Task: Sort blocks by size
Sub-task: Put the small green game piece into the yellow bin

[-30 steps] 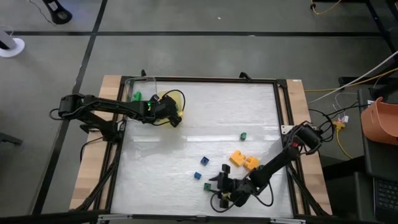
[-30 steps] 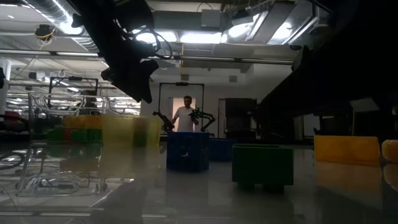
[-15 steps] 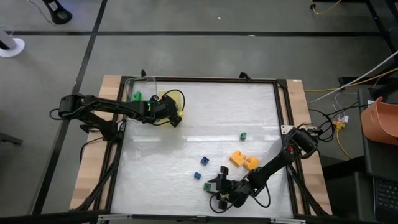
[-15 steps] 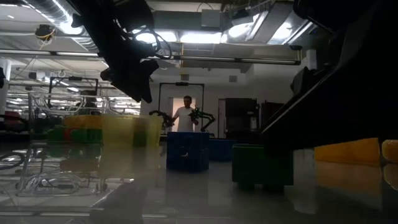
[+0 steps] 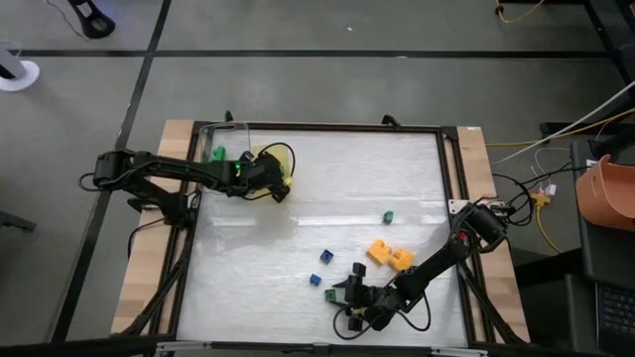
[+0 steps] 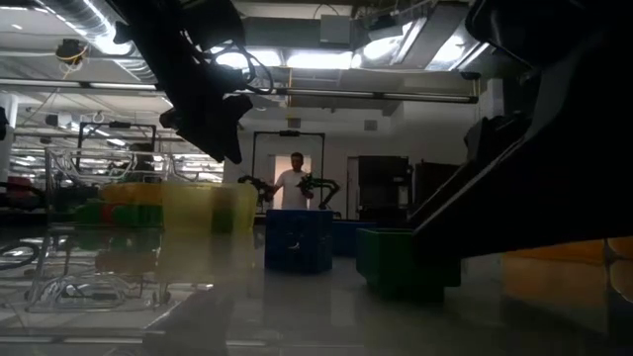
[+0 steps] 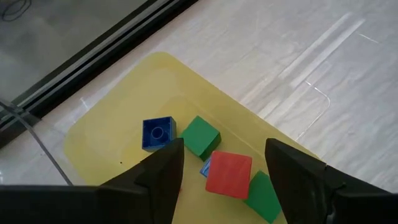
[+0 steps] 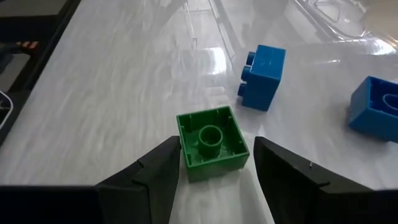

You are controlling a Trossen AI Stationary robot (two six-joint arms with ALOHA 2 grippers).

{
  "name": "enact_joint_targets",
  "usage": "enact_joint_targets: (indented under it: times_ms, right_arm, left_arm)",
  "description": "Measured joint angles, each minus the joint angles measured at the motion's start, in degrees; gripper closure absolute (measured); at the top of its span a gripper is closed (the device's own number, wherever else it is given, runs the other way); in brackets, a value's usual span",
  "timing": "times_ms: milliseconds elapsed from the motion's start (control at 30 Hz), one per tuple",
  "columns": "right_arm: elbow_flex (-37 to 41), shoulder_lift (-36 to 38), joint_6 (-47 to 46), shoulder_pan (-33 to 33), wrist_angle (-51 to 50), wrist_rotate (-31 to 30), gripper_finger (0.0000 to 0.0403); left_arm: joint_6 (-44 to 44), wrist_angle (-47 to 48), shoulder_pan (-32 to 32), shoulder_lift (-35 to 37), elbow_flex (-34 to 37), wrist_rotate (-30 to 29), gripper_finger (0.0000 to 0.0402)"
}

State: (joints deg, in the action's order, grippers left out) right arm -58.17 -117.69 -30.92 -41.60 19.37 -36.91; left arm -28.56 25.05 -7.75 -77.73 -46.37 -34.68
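Blocks first: a small green cube (image 8: 211, 140) lies hollow side up near the counter's front edge, right gripper (image 8: 214, 163) low over it, fingers apart around it, nothing pinched yet. Looks like the pickup step; next it needs to close squarely. Farther back, left gripper (image 7: 224, 163) hangs open, empty, above the yellow tray (image 7: 112, 118) of cubes near the counter's back-left corner.

Layout: the left gripper (image 7: 221, 165) hangs over the tray (image 7: 118, 124) at the table's (image 5: 327, 188) far left, where several cubes (image 7: 228, 174) lie together, beside the container (image 5: 220, 139). The right gripper (image 8: 214, 163) sits low at the near edge, a cube (image 8: 211, 144) between its spread fingers. Two more cubes (image 8: 262, 67) lie just beyond; two bricks (image 5: 389, 255) rest to their right.
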Motion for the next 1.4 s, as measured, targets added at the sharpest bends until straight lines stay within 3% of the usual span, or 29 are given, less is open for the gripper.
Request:
enact_joint_targets:
  times_ms: [567,833,1033,1167,1400]
  right_arm:
    - [0.00,0.00,2.52,2.66,0.00,4.90,0.0202]
    - [0.00,0.00,2.79,2.74,-0.26,4.80,0.0265]
    - [-0.06,0.16,5.24,3.17,0.39,4.35,0.0267]
    - [-2.15,1.23,10.16,4.44,0.01,3.93,0.0252]
    - [-7.22,4.40,30.49,10.31,0.09,3.93,0.0258]
  left_arm:
    - [0.01,-0.16,1.31,0.00,0.00,0.00,0.0191]
    - [2.06,-0.68,4.19,0.42,0.00,-0.02,0.0191]
    - [3.26,-0.55,8.34,3.65,0.00,-0.02,0.0191]
    - [3.26,-0.30,12.38,8.18,0.00,-0.02,0.0191]
    - [0.41,1.80,22.73,17.28,0.00,-0.01,0.0191]
